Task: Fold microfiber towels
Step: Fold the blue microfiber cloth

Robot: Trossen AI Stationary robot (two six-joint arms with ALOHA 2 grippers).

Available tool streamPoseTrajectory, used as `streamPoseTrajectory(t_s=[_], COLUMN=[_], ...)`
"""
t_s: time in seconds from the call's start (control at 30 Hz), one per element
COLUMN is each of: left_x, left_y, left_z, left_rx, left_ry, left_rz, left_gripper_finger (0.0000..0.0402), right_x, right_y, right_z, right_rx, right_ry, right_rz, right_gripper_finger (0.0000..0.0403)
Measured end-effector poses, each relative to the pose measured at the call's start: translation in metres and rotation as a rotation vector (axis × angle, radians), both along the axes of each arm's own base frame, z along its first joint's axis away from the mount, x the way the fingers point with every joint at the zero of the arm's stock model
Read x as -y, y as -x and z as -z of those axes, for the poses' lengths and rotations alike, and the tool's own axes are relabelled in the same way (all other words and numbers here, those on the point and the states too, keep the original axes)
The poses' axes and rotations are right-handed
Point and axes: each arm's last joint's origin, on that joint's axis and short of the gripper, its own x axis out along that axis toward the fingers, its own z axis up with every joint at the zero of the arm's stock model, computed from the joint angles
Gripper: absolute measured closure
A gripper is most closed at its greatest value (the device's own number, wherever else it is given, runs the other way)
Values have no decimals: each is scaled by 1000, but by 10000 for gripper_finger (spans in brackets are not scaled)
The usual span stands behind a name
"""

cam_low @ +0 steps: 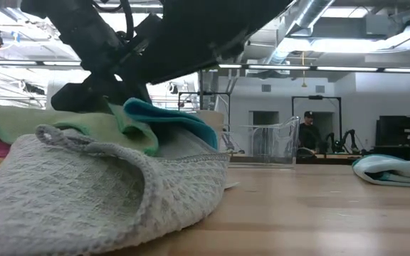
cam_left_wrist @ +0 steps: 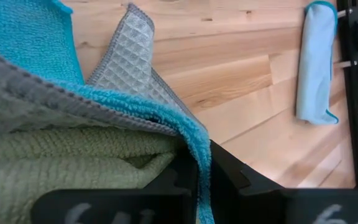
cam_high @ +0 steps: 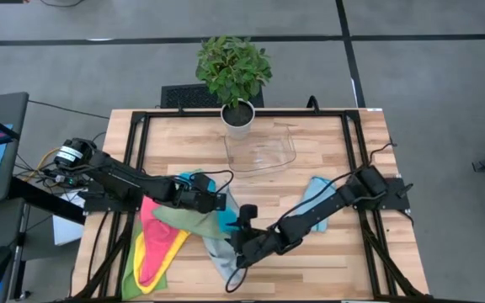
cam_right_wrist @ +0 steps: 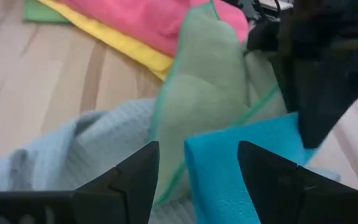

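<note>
Bright blue terry microfiber towel (cam_left_wrist: pixel 23 43) sits mid-counter in a bunched pile w/ a pale green microfiber towel (cam_high: pixel 179 216) and a light grey waffle-weave towel (cam_low: pixel 84 192); pink towel (cam_high: pixel 154 240) and yellow towel (cam_high: pixel 162 263) lie flat just left of the pile, near the front edge. A folded light blue towel (cam_high: pixel 314 192) lies well apart on the right.

Left hand (cam_left_wrist: pixel 194 180) is pinched closed on the blue towel's edge, right over the green one. Right hand (cam_right_wrist: pixel 197 165) hovers w/ fingers spread wide, blue corner between them, gripping nothing yet.

Risks, as I read it:
- Layers overlap tightly, so the right hand closing here could catch green or grey along w/ blue and drag the whole pile instead of one cloth.
- Both hands are close together; a lift or spread could make the arms bump.
- Soft cloth may slip from the left pinch if pulled hard.

Clear plastic tray (cam_high: pixel 263 156) and potted green plant (cam_high: pixel 234 71) stand far back, out of the way.
</note>
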Motion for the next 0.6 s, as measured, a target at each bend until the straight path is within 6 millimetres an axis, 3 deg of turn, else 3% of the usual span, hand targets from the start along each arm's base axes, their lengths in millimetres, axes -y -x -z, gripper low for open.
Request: streamPoseTrajectory(t_s=[0.17,0.6], left_x=[0,0], left_y=[-1,-1], left_z=[0,-1], left_rx=[5,14], left_ry=[-3,0], left_rz=[4,3], left_gripper_finger=[393,393], right_x=[-1,17], right_y=[-5,-16], right_z=[17,19], right_rx=[-31,-13], right_ry=[12,-34], right_rz=[-1,63], right_gripper_finger=[158,158])
